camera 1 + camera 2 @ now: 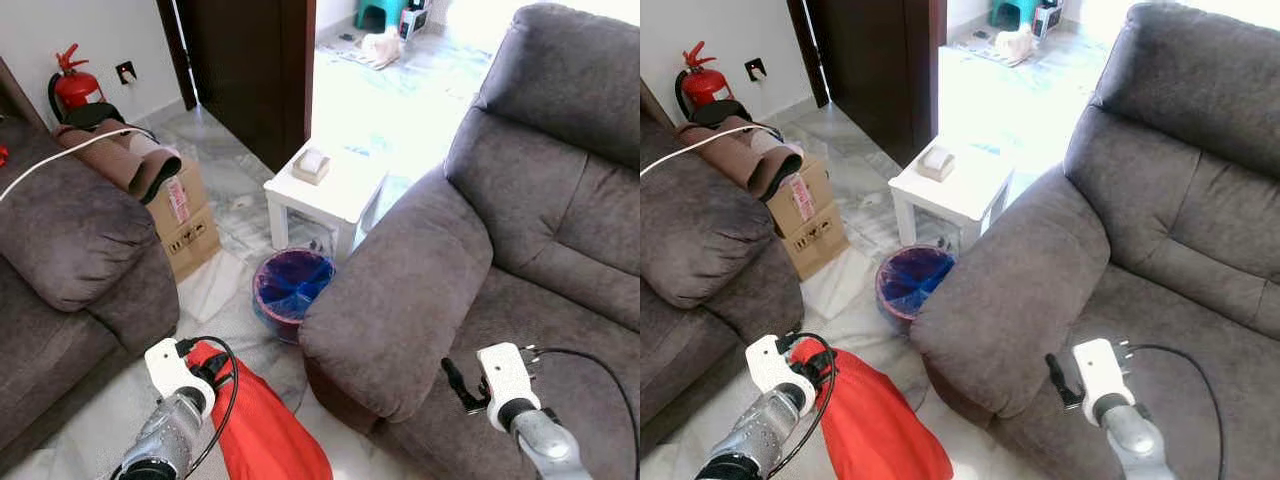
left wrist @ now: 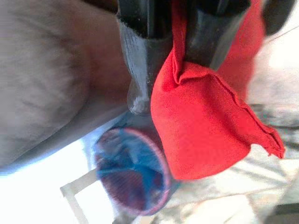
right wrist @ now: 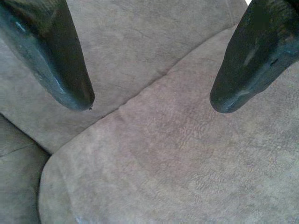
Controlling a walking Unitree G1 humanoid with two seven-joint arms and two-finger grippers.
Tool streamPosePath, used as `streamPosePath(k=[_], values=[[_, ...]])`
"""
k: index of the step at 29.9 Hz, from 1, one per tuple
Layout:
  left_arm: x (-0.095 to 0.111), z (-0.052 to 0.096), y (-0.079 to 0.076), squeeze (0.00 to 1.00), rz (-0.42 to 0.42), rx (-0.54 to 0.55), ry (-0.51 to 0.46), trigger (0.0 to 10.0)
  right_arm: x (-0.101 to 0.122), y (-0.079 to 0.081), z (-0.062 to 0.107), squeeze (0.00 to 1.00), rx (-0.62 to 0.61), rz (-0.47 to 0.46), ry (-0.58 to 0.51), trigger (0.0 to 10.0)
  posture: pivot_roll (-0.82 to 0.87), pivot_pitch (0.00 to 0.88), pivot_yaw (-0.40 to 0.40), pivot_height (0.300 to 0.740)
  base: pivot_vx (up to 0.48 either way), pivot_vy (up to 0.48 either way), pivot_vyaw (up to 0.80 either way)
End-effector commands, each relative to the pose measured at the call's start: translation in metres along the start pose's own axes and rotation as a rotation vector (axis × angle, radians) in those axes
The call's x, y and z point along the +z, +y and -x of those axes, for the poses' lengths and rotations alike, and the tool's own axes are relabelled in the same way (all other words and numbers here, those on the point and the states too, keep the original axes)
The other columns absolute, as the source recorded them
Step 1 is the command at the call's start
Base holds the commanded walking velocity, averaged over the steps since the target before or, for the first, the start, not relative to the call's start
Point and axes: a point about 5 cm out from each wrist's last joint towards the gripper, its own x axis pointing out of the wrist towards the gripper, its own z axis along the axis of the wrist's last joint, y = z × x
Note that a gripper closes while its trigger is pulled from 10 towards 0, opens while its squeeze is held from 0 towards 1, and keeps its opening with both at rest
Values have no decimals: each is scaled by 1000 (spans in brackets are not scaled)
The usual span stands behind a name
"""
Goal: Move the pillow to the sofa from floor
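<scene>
At the lower left of the frame the left gripper [image 2: 170, 37] pinches the red pillow [image 1: 262, 425] by one edge above the floor, so it should lift it high over the armrest [image 1: 395, 290] onto the sofa [image 1: 560, 300], while the right gripper [image 3: 152, 105] waits wide open over the seat.

Head stereo pair: high, angled forward and down, both eyes covering the same floor gap left of the sofa [image 1: 520, 250], bin [image 1: 290, 285] and white side table [image 1: 325, 190] beyond its armrest. Left wrist cam: close-up along its fingers [image 2: 140, 70], bin [image 2: 131, 172] behind. Right wrist cam: very near, facing sofa upholstery [image 3: 163, 154].
</scene>
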Motion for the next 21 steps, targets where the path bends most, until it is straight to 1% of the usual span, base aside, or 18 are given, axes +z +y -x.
streamPosePath(k=[1,4,5,7,8,9,11,12,13,14,15,16,17,19,21], values=[[27,-3,-14,0,21,-92,-129,10000,-2,-2,1,0,1,2,8,10000,15,122,-3,740,0,0,0],[32,-2,-18,0,52,-108,-155,10000,0,0,1,0,10,18,-5,10000,17,120,0,740,0,0,0],[32,-2,-18,0,50,-108,-153,10000,1,1,1,0,19,41,-5,10000,17,120,2,740,0,0,0],[28,-1,-17,0,40,-99,-135,10000,0,1,2,0,71,157,14,10000,14,119,3,740,0,0,0],[26,-1,-17,0,42,-96,-130,10000,0,2,2,0,91,199,22,10000,14,119,3,740,0,0,0],[22,0,-15,0,36,-82,-116,10000,-2,5,5,0,188,260,38,10000,8,119,4,740,0,0,0],[19,0,-13,0,30,-73,-107,10000,-4,7,7,0,273,288,54,10000,2,117,2,740,0,0,0],[18,1,-12,0,25,-56,-103,10000,-5,8,9,0,324,319,62,10000,2,117,2,740,0,0,0],[16,1,-6,0,8,10,-102,10000,-6,9,14,0,429,362,77,10000,1,116,1,740,0,0,0],[16,1,-6,0,8,10,-102,10000,-6,9,14,0,429,362,77,10000,1,116,1,740,0,0,0],[19,2,-2,0,1,73,-134,10000,-6,9,19,0,511,375,85,10000,-1,113,-1,740,0,0,0],[24,3,0,0,32,104,-178,10000,-4,9,21,0,551,368,84,10000,-2,112,-1,740,0,0,0],[25,3,0,0,42,110,-187,10000,-4,9,21,0,558,366,84,10000,-2,112,-1,740,0,0,0],[36,4,-4,0,130,106,-263,10000,-4,12,25,0,628,356,98,10000,1,111,-4,740,0,0,0],[42,4,-7,0,148,98,-305,10000,-6,14,27,0,665,350,120,10000,1,111,-4,740,0,0,0]])
